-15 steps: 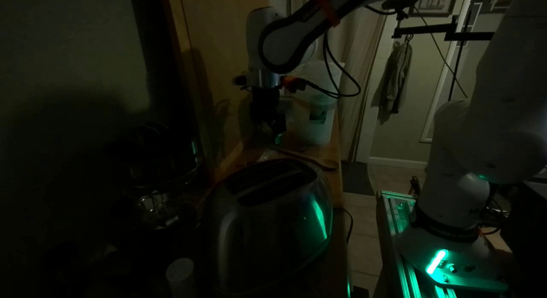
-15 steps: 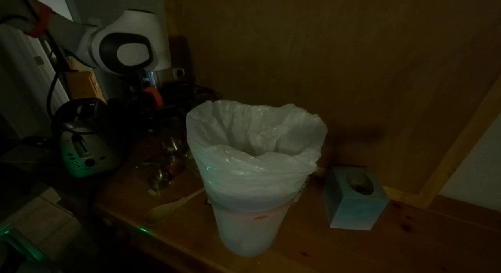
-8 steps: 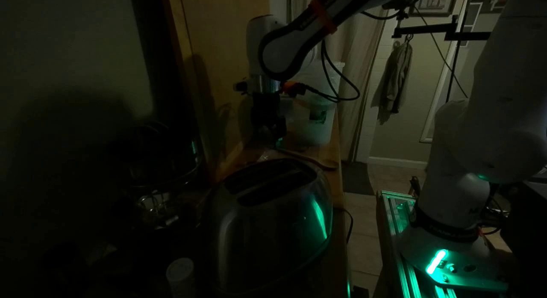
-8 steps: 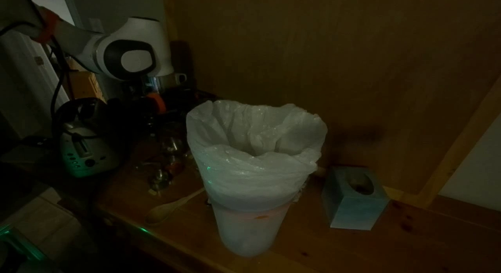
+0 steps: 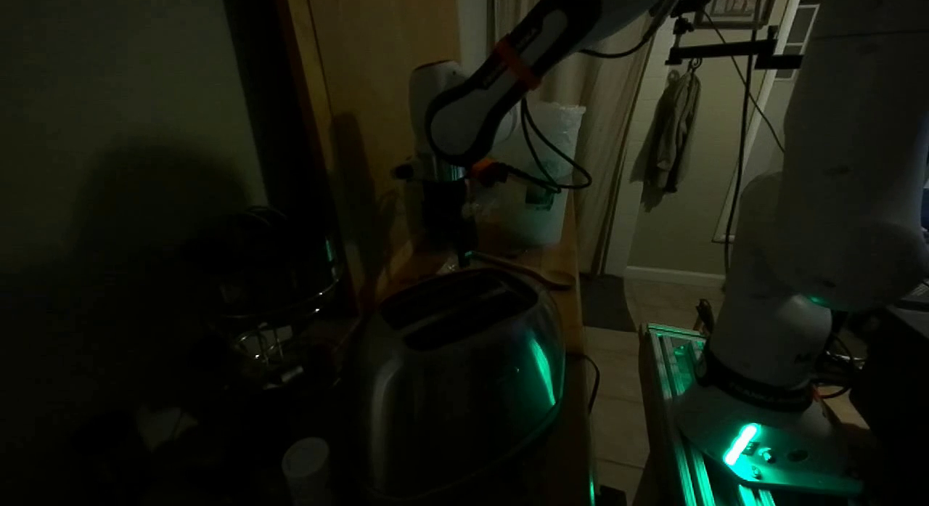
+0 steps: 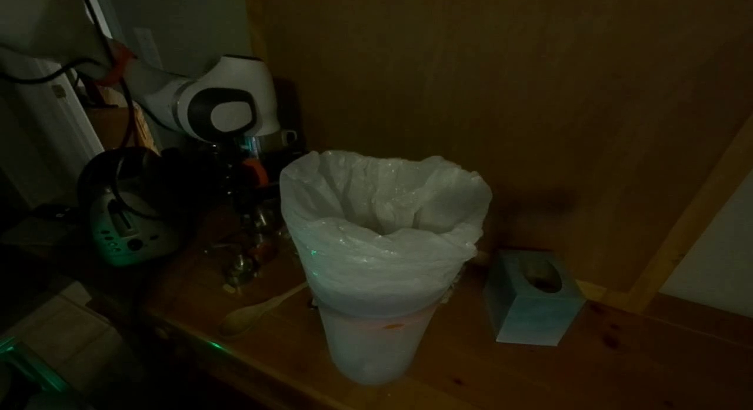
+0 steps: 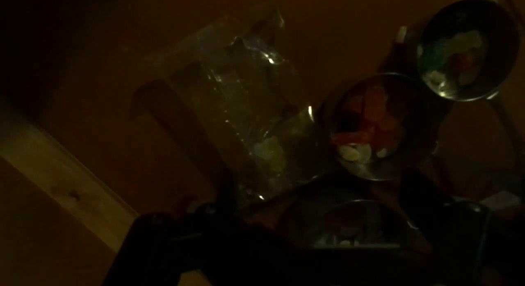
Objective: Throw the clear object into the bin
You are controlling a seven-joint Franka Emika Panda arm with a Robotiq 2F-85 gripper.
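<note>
A clear, crinkled plastic bag (image 7: 229, 89) with a small yellowish and whitish bit inside lies on the wooden surface in the wrist view. A small shiny part of it seems to show in an exterior view (image 5: 448, 266). My gripper (image 7: 320, 185) is open, its dark fingers wide apart with nothing held. The left fingertip is close to the bag's lower end; whether they touch is too dark to tell. In an exterior view the gripper (image 5: 464, 258) points down behind the toaster. The bin (image 5: 537, 219), pale with a whitish liner, stands upright beyond it, and also shows in an exterior view (image 6: 376, 345).
Round shiny bowls with colourful contents (image 7: 371, 126) (image 7: 467, 52) sit beside the bag, and another (image 7: 348, 224) is between the fingers. A wooden spoon (image 6: 244, 320), a toaster (image 5: 450, 390) and a tissue box (image 6: 532, 313) stand about. A wooden wall panel (image 6: 500, 75) rises behind.
The arm and gripper have moved down, shifting slightly left in an exterior view and rightward in an exterior view from the bin's side. The bin, toaster and spoon have not moved.
</note>
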